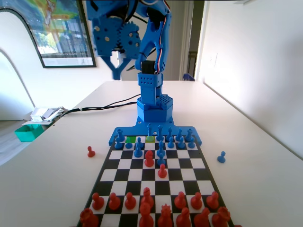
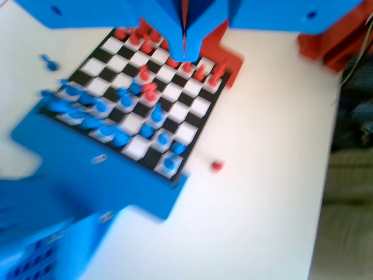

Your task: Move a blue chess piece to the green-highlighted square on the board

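Observation:
The black-and-white board [image 1: 189, 163] lies on the white table, joined to the blue base at its far end. Two green squares [image 1: 131, 139] [image 1: 150, 139] show in the far row among the blue pieces [image 1: 138, 150]. Red pieces [image 1: 149, 159] stand mid-board and along the near rows. My gripper [image 1: 118, 73] hangs high above the table behind the base, left of the arm's column in the fixed view. In the wrist view, which is blurred, its jaws meet at the top edge, so the gripper [image 2: 185, 57] is shut and holds nothing, far above the board [image 2: 201, 105].
In the fixed view, a lone blue pawn [image 1: 221, 157] stands off the board on the right. A lone red pawn [image 1: 91, 152] stands off it on the left. Cables [image 1: 104, 105] run from the base to the left table edge, past a green box [image 1: 28, 132].

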You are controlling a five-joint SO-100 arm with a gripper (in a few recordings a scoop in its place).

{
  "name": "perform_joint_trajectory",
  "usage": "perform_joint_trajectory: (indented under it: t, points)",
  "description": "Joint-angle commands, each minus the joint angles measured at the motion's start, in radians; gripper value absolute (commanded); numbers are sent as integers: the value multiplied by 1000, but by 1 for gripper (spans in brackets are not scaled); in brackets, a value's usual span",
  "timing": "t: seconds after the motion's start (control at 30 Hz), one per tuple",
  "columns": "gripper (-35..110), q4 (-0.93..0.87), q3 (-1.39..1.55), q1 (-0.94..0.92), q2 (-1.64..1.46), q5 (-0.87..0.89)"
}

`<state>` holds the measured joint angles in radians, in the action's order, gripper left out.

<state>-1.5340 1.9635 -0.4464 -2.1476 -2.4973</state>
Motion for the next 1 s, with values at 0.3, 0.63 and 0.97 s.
perform_joint_trajectory:
  t: [0.3, 0.63, 0.97]
  points:
    - [3, 318, 193, 52, 29, -58]
    - [7, 453, 310, 146, 31, -23]
    - [3, 397, 344, 222, 31, -89]
